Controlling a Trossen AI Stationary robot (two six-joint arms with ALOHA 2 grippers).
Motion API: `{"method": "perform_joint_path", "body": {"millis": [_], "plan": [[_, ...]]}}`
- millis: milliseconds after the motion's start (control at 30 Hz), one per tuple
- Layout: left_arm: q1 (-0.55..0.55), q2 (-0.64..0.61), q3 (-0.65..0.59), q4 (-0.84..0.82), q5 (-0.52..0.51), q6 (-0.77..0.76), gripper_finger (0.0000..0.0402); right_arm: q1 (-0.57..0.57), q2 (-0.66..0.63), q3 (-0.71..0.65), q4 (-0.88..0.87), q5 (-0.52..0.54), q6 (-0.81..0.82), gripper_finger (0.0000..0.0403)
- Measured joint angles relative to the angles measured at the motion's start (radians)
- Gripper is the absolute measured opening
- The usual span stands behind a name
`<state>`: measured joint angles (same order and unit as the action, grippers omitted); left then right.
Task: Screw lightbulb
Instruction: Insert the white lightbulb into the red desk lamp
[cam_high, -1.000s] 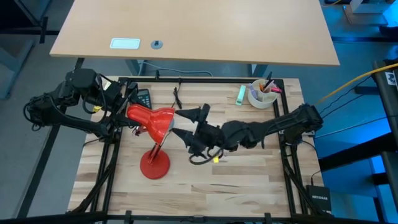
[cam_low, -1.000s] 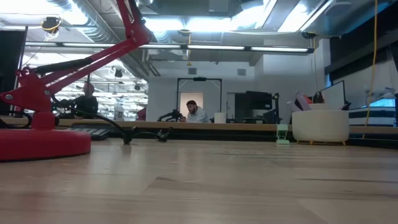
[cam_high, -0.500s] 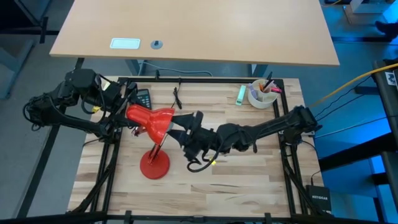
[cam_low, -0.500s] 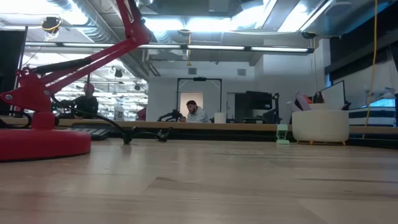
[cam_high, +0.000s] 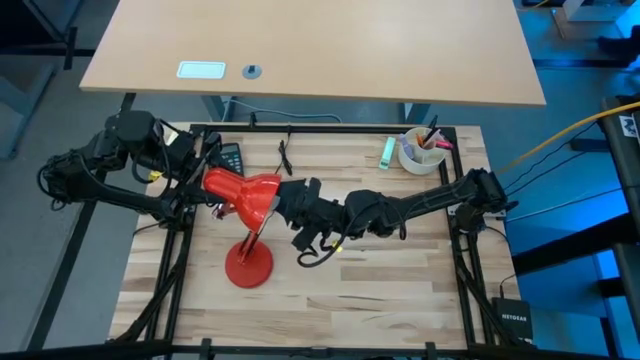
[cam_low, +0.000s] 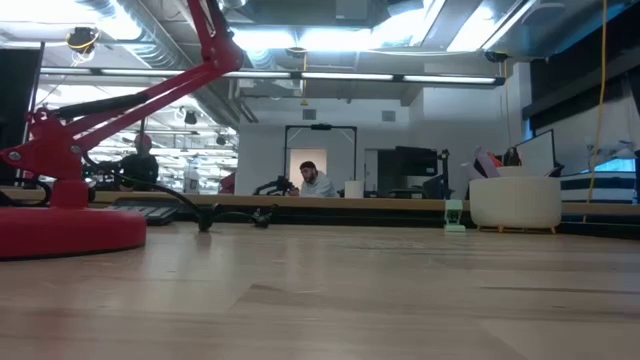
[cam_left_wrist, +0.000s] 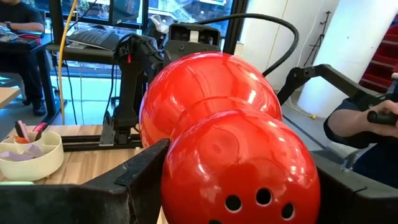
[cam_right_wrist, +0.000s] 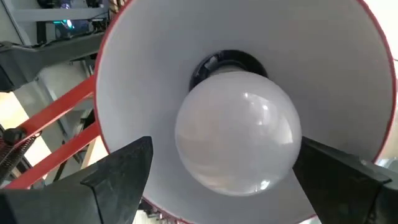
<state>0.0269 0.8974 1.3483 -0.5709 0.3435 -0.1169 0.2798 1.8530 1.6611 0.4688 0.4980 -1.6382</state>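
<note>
Lightbulb (cam_right_wrist: 238, 138) seated in shade (cam_right_wrist: 348, 74); right gripper (cam_right_wrist: 230, 171) spread wide beside it — next: clamp, twist; left gripper (cam_left_wrist: 236, 186) clamps shade.

Lamp shade (cam_left_wrist: 230, 149): outside glossy red, smooth, strong highlights and reflections, looked like painted metal or hard plastic; inside (cam_right_wrist: 155, 68) a matt white coat. Lightbulb (cam_right_wrist: 237, 131): frosted white, smooth, soft sheen with small glints. Socket (cam_right_wrist: 227, 62) behind it dark, slightly shiny. Lamp base (cam_low: 70, 230) and lamp arm (cam_low: 150, 95) the same red, satin rather than mirror-like. Table (cam_high: 390, 280): pale wood in jointed strips, grain visible, low sheen. Left gripper (cam_left_wrist: 236, 199) and right gripper (cam_right_wrist: 236, 174): fingers (cam_right_wrist: 118, 174) of dark matt plastic. Desk (cam_high: 320, 50) beyond: smooth light wood-look top, matt. Cup (cam_high: 420, 155): white, smooth.
</note>
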Motion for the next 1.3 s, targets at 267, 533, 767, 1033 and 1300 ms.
{"method": "perform_joint_path", "body": {"millis": [267, 533, 767, 1033, 1300], "plan": [[0.0, 0.0, 0.0, -0.001, 0.0, -0.001, 0.0266, 0.001, -0.001, 0.0, 0.001, -0.012, -0.047, 0.0333], [0.0, 0.0, 0.0, -0.002, 0.0, 0.001, 0.0266, 0.001, -0.002, 0.0, -0.002, -0.012, -0.039, 0.0237], [0.0, 0.0, 0.0, -0.002, 0.0, 0.0, 0.0266, 0.001, -0.002, 0.0, -0.002, -0.02, 0.215, 0.0213], [0.0, 0.0, 0.0, 0.0, 0.0, 0.002, 0.0266, 0.001, -0.002, 0.0, -0.002, -0.028, 0.84, 0.0212], [-0.001, 0.0, 0.0, -0.001, 0.005, 0.03, 0.0266, -0.007, -0.002, 0.0, 0.005, -0.088, 1.564, 0.0212]]}}
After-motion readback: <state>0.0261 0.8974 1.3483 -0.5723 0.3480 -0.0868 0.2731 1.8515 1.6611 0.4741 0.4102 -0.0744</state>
